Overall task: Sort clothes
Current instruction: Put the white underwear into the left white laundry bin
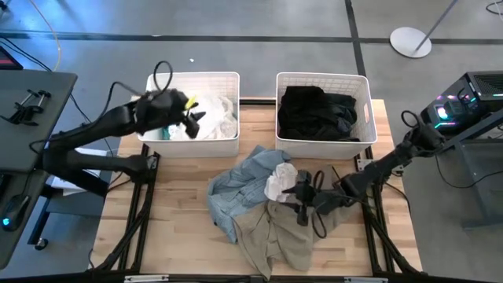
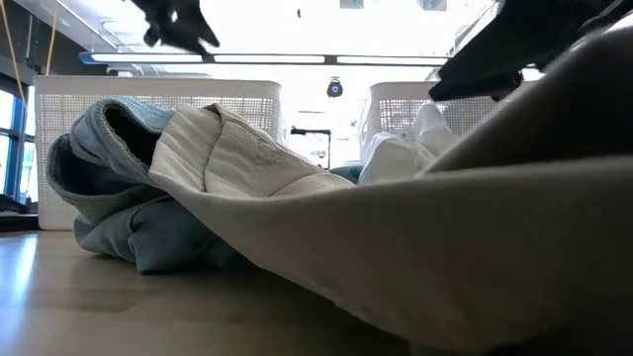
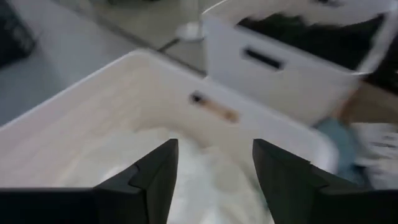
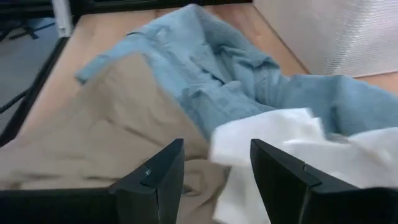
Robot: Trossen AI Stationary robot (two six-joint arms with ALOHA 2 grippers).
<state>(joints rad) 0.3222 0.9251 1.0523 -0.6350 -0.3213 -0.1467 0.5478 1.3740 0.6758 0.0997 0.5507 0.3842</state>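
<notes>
A pile of clothes lies on the table: a light blue denim garment (image 1: pixel 240 185), a white one (image 1: pixel 280 181) on top of it and a beige one (image 1: pixel 275 236) toward the near edge. My right gripper (image 1: pixel 299 201) is open just above the pile. In the right wrist view (image 4: pixel 214 152) the white garment's edge (image 4: pixel 261 134) lies just ahead of the fingers. My left gripper (image 1: pixel 192 123) is open and empty over the left basket (image 1: pixel 233 79). This basket holds white clothes (image 3: pixel 124 162) and a teal piece (image 1: pixel 163 132). Black clothes (image 1: pixel 318 110) fill the right basket (image 1: pixel 367 110).
The two white lattice baskets stand side by side at the table's far edge. In the low view the beige garment (image 2: pixel 396 247) fills the foreground, with the denim garment (image 2: pixel 109 188) to its left. Bare wood (image 1: pixel 173 220) shows left of the pile.
</notes>
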